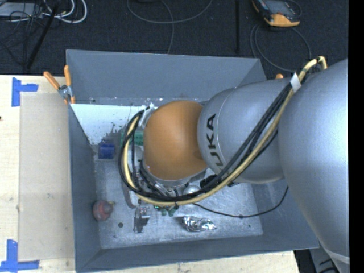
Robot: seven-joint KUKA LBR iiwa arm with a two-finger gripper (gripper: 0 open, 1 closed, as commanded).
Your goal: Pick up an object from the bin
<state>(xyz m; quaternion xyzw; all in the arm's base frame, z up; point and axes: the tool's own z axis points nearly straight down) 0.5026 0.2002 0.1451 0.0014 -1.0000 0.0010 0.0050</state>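
Observation:
My gripper (139, 219) reaches down to the bin floor near the front, left of the middle, under the arm's orange cover. Nothing shows in its grasp. A reddish-brown rounded thing (102, 210) lies on the floor just left of it, apart from it. A crumpled silver foil piece (198, 224) lies to its right by the front wall. A small blue block (106, 151) sits farther back at the left, against the sloping wall.
The arm and its orange cover hang over the middle of the bin and hide what is below them. A bit of green (138, 139) peeks out behind the cables at the back left. A thin black cable (250, 214) trails across the floor on the right.

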